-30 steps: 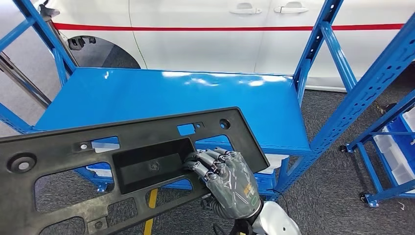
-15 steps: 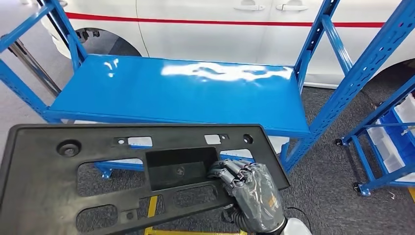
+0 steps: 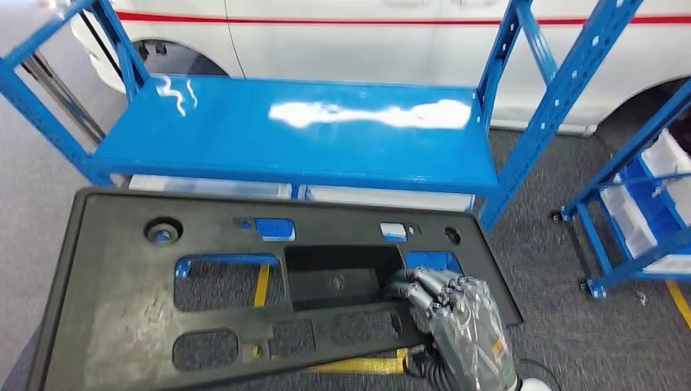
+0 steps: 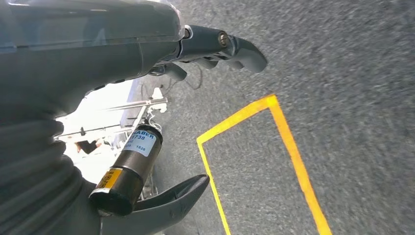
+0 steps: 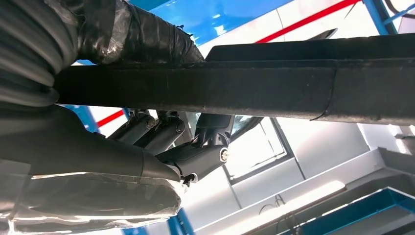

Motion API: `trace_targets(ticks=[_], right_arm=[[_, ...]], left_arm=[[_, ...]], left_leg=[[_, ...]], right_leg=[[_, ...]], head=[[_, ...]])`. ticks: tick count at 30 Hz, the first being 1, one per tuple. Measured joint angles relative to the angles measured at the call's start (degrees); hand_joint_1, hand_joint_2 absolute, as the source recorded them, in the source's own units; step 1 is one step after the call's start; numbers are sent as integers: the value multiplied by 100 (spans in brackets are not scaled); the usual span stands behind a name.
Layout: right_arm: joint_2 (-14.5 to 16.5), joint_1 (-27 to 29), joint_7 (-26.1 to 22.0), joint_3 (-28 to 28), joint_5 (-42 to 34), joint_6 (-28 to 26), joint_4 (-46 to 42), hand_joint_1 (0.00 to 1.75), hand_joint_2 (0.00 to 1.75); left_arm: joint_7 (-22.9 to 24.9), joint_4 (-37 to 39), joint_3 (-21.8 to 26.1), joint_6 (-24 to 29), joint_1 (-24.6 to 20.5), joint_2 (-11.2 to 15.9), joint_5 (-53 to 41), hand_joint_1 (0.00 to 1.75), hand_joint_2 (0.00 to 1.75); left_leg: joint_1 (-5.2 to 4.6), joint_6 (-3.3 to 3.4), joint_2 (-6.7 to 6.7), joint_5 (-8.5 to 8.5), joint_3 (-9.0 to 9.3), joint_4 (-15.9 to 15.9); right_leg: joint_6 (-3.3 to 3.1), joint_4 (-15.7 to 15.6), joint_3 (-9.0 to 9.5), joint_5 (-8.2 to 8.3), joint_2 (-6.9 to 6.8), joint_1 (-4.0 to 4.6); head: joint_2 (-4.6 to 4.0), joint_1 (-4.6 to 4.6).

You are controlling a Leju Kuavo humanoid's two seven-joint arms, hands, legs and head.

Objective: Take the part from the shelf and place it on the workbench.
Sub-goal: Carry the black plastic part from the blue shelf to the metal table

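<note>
The part (image 3: pixel 122 277) is a long black plastic panel with cut-outs and a square recess. It hangs level in front of the blue shelf (image 3: pixel 301 130), off its board, low in the head view. My right hand (image 3: pixel 456 322) grips it at its right end, with fingers curled over the edge by the recess. In the right wrist view the part (image 5: pixel 293 88) crosses as a dark bar, clamped between the thumb and the fingers (image 5: pixel 195 156). My left hand (image 4: pixel 122 49) hangs over the floor, its fingers and thumb apart, holding nothing.
A white car (image 3: pixel 367 32) with a red stripe stands behind the shelf. A second blue rack (image 3: pixel 644 204) with white bins is at the right. Yellow tape (image 4: pixel 288 142) marks the grey carpet floor. Blue uprights (image 3: pixel 554 106) flank the shelf board.
The whole picture has shifted, so the camera has moved; the shelf now looks farther off. The part has levelled out, still in my right hand.
</note>
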Motion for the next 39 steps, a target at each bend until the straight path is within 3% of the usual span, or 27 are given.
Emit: trace_targets(ticks=[2, 3, 4, 5, 6, 7, 9, 10, 11, 13, 14, 15, 18, 19, 20, 21, 23, 25, 26, 29, 31, 33, 34, 35, 36, 38, 39], right_arm=[[0, 12, -26, -21, 9, -6, -14, 175, 175], [0, 20, -39, -29, 19, -5, -16, 175, 175], [0, 33, -53, -37, 34, -4, -16, 175, 175], [0, 52, -66, -45, 51, -6, -16, 175, 175], [0, 73, -78, -53, 68, -15, -16, 175, 175], [1, 90, -86, -59, 84, -28, -16, 175, 175], [2, 114, -97, -62, 118, -54, -19, 175, 175], [2, 121, -102, -62, 135, -60, -20, 175, 175], [2, 125, -106, -63, 146, -60, -21, 175, 175], [3, 121, -109, -67, 148, -51, -20, 175, 175], [3, 116, -109, -72, 143, -45, -18, 175, 175], [3, 112, -109, -76, 139, -41, -17, 175, 175], [2, 105, -111, -86, 125, -21, -14, 175, 175], [3, 104, -113, -90, 120, -13, -13, 175, 175], [3, 104, -116, -95, 115, -6, -11, 175, 175], [3, 105, -120, -100, 113, -3, -10, 175, 175], [4, 103, -128, -109, 112, -1, -9, 175, 175], [7, 105, -133, -117, 115, 3, -12, 175, 175], [9, 104, -136, -121, 117, 6, -13, 175, 175], [16, 97, -144, -127, 121, 15, -13, 175, 175], [25, 96, -149, -128, 121, 20, -12, 175, 175], [33, 100, -152, -129, 121, 32, -10, 175, 175], [35, 102, -154, -130, 121, 41, -7, 175, 175], [36, 102, -156, -130, 121, 53, -4, 175, 175], [37, 103, -157, -130, 122, 66, -2, 175, 175], [42, 102, -159, -130, 123, 92, -1, 175, 175], [48, 102, -159, -130, 124, 109, -1, 175, 175]], left_arm=[[-1, -33, 30, -16, -1, -12, -7, 0, 175], [-2, -45, 46, -25, -3, -19, -13, 0, 175], [-3, -58, 65, -33, -5, -26, -20, 0, 175], [-5, -71, 84, -40, -7, -35, -27, 0, 175], [-9, -87, 97, -44, -9, -43, -35, 0, 175], [-15, -104, 106, -48, -11, -47, -46, 0, 175], [-30, -139, 119, -56, -23, -54, -64, 0, 175], [-38, -150, 130, -60, -25, -61, -68, 0, 175], [-43, -158, 145, -63, -28, -67, -69, 0, 175], [-47, -167, 184, -65, -27, -77, -69, 0, 175], [-47, -169, 203, -67, -37, -79, -72, 0, 175], [-49, -171, 222, -68, -45, -80, -75, 0, 175], [-86, -171, 260, -68, -57, -82, -94, 0, 175], [-128, -171, 267, -63, -56, -82, -99, 0, 175], [-178, -171, 275, -57, -56, -82, -103, 0, 175], [-220, -172, 281, -46, -55, -82, -104, 0, 175], [-234, -172, 285, -30, -59, -88, -109, 0, 175], [-197, -173, 281, -19, -71, -98, -117, 0, 175], [-181, -173, 280, -14, -74, -102, -120, 0, 175], [-171, -177, 280, 2, -56, -94, -105, 0, 175], [-173, -179, 281, 6, -50, -87, -96, 0, 175], [-176, -181, 281, 7, -50, -87, -92, 0, 175], [-181, -182, 281, 6, -49, -87, -92, 0, 175], [-186, -185, 283, 6, -47, -86, -91, 0, 175], [-195, -190, 285, 5, -43, -86, -92, 0, 175], [-208, -205, 289, 5, -35, -86, -97, 0, 175], [-217, -212, 291, 1, -36, -89, -100, 0, 175]], left_leg=[[19, -49, -6, -604, -158, 626], [24, -70, -6, -808, -208, 974], [27, -85, -5, -885, -205, 1227], [30, -94, -5, -826, -123, 1311], [35, -94, -5, -680, 65, 1183], [40, -88, -7, -533, 348, 862], [27, -49, -24, -477, 933, 43], [15, -21, -37, -512, 1087, -224], [-1, 9, -48, -549, 1135, -355], [1, 93, -42, -467, 1058, -392], [7, 147, -28, -416, 1015, -404], [15, 207, -10, -355, 968, -416], [-8, 297, -6, -179, 754, -394], [-19, 298, -24, -120, 658, -377], [-32, 295, -52, -69, 563, -361], [-44, 289, -89, -23, 478, -346], [-62, 270, -182, 61, 349, -328], [-60, 228, -270, 148, 281, -320], [-45, 195, -316, 190, 263, -323], [-28, 87, -409, 246, 220, -314], [-20, 15, -287, -23, 77, 13], [19, -68, -153, -470, -203, 738], [41, -104, -127, -611, -316, 1071], [62, -136, -106, -645, -347, 1241], [83, -164, -81, -567, -255, 1177], [109, -211, 65, -291, 200, 492], [98, -200, 156, -185, 421, 155]], right_leg=[[-42, 2, -161, 136, -10, -3], [-40, 10, -241, 201, -10, -1], [-34, 22, -326, 265, -13, 0], [-22, 40, -416, 324, -16, 0], [-7, 64, -508, 381, -18, -1], [12, 94, -596, 431, -19, -3], [67, 147, -733, 525, -18, 8], [97, 154, -761, 572, -20, 13], [130, 144, -778, 625, -24, 18], [195, 119, -793, 697, -17, 18], [224, 165, -830, 624, -7, 13], [245, 305, -890, 446, 4, 6], [276, 1302, -1163, -369, 15, -16], [278, 1598, -1196, -482, 16, -17], [270, 1726, -1148, -456, 18, -16], [250, 1650, -1000, -322, 27, -12], [149, 976, -462, -66, 142, 5], [66, 230, 25, -94, 312, 26], [49, 32, 136, -160, 352, 39], [42, -118, 186, -97, 199, 21], [7, -178, 177, -17, 64, -26], [-7, -171, 122, 23, -75, -23], [3, -157, 87, 34, -145, -24], [12, -134, 56, 42, -217, -29], [25, -104, 27, 41, -288, -39], [74, -21, -15, 16, -417, -63], [113, 19, -34, -2, -471, -67]], head=[[0, -9], [0, -10], [0, -10], [0, -10], [0, -10], [0, -11], [0, -10], [0, -9], [0, -8], [0, -5], [0, -5], [0, -2], [0, 2], [0, 2], [0, 2], [0, 2], [0, -1], [0, -2], [0, 1], [0, 10], [0, 0], [0, -11], [0, -12], [0, -12], [0, -13], [0, -14], [0, -16]])
